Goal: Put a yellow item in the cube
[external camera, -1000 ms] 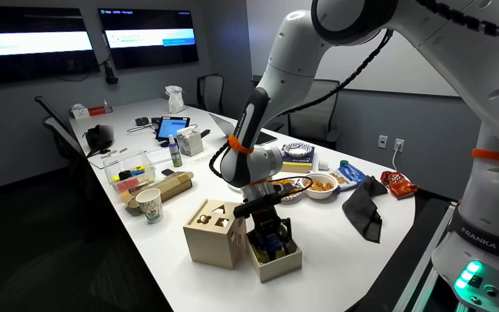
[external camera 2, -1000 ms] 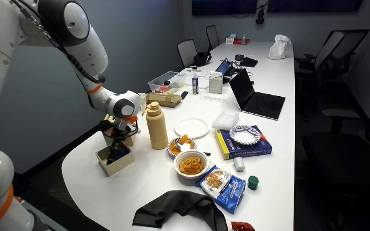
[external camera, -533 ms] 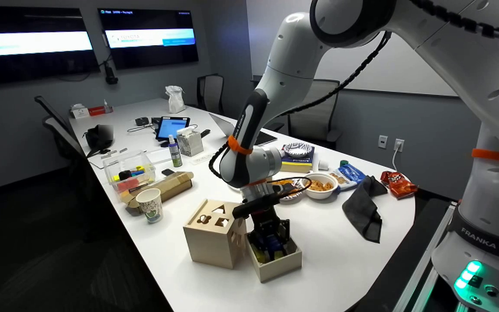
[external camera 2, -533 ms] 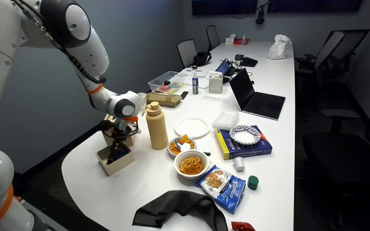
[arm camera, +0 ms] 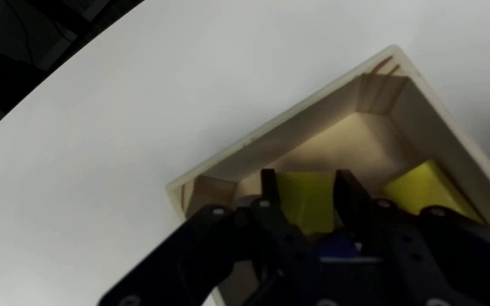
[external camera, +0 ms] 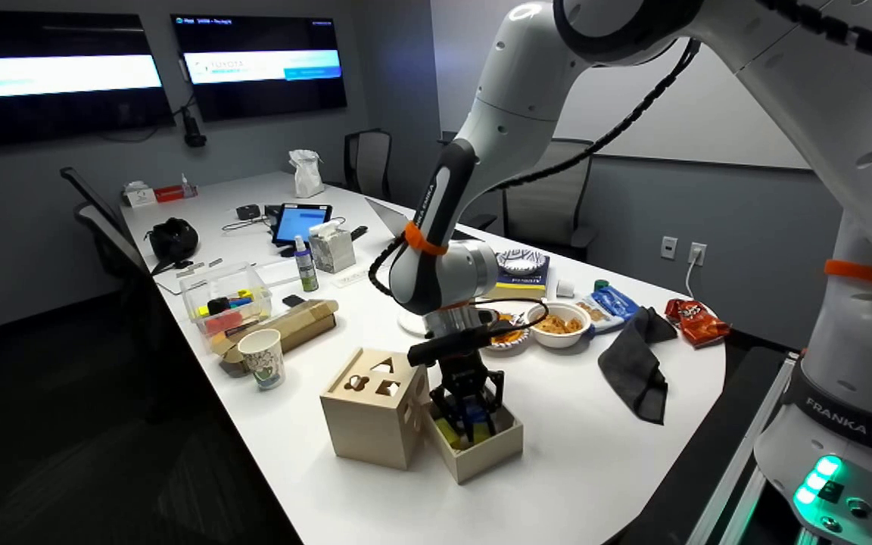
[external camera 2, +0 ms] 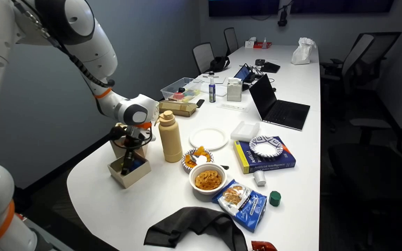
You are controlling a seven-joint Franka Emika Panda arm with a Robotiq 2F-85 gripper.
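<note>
Yellow block (arm camera: 306,203) between the jaws of the gripper (arm camera: 306,180), apparently pinched

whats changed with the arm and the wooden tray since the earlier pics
The end effector has risen slightly, and the wooden tray has shifted a little toward the far end of the table. In the wrist view it looks closed on a yellow block; no earlier wrist picture shows when it took hold. The cube and the tan bottle stayed put.

Walls of the tray (external camera: 490,456) hem in the gripper (arm camera: 306,176); the cube (external camera: 366,430) blocks 1 side; open tabletop (external camera: 568,443) lies opposite.
</note>
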